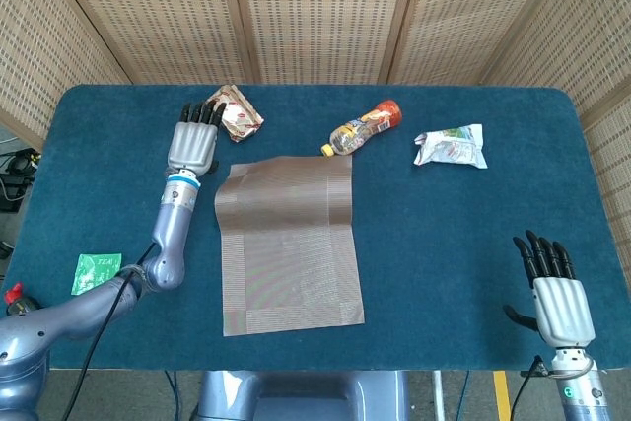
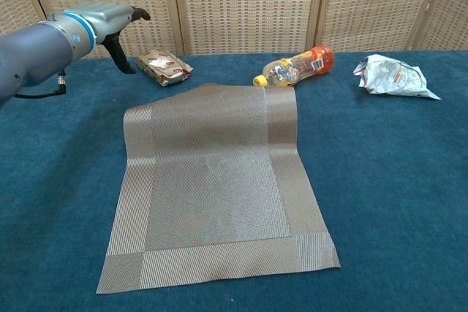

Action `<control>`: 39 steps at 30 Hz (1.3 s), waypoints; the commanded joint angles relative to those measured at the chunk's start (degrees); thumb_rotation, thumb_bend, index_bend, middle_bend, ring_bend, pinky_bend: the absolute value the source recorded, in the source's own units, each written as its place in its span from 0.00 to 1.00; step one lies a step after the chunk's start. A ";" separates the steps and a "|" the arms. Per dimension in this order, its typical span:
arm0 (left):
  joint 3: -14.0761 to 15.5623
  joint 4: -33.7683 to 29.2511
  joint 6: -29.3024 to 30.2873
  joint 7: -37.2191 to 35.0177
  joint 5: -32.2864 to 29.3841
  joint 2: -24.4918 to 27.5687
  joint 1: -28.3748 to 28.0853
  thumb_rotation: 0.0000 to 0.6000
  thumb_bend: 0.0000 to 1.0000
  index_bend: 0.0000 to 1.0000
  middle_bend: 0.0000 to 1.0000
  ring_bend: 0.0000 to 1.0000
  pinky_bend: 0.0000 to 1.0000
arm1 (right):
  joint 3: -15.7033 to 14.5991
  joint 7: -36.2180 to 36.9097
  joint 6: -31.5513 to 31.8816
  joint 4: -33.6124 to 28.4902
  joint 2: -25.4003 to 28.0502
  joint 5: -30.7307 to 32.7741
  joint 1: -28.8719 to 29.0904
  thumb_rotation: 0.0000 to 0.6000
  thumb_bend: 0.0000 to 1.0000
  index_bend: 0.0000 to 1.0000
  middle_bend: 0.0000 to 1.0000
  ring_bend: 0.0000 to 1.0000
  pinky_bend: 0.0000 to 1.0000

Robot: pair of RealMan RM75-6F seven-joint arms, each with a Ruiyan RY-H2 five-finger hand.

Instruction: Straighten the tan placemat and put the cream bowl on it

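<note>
Head view: one tan placemat [image 1: 288,242], two hands.

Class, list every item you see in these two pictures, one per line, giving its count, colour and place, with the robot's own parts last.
Placemat: one, tan, unfolded in the middle of the table, far end humped up.
Bottle: one, clear with yellow cap and orange label, lying at the placemat's far right corner.
Snack packet: one, red and tan, far left.
Foil bag: one, white and silvery, far right.
Tea sachet: one, green, near left.
Small black thing with red top: one, left edge.
Table: one, dark blue cloth.
Screens: tan woven panels behind the table.
Bowl: none visible.
Left hand: grey and black, left of the placemat's far end, holding nothing.
Right hand: grey and black, near right corner, fingers apart, holding nothing.
</note>
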 commanded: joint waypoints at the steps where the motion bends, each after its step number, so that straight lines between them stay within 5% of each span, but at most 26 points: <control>1: 1.93 -1.10 0.71 -4.53 2.47 1.99 1.46 1.00 0.19 0.00 0.00 0.00 0.00 | -0.30 -0.70 -0.26 0.07 -0.34 -0.23 0.17 1.00 0.17 0.00 0.00 0.00 0.00; 10: 5.75 -13.35 6.57 -14.57 9.84 10.40 8.53 1.00 0.18 0.00 0.00 0.00 0.00 | -1.05 -1.11 0.27 -0.19 -0.75 -1.84 0.26 1.00 0.14 0.00 0.00 0.00 0.00; 19: 15.98 -28.45 20.41 -21.54 22.68 20.38 21.49 1.00 0.19 0.00 0.00 0.00 0.00 | -2.21 0.15 0.21 0.92 -1.32 -3.86 0.49 1.00 0.11 0.00 0.00 0.00 0.00; 30: 26.75 -38.66 33.25 -27.33 32.21 25.84 34.44 1.00 0.19 0.00 0.00 0.00 0.00 | -2.77 1.91 -0.41 2.31 -1.81 -4.89 1.09 1.00 0.11 0.00 0.00 0.00 0.00; 39: 33.83 -40.61 41.62 -27.20 39.11 28.56 43.04 1.00 0.19 0.00 0.00 0.00 0.00 | -3.55 3.27 -0.49 3.87 -2.53 -6.68 1.58 1.00 0.07 0.00 0.00 0.00 0.00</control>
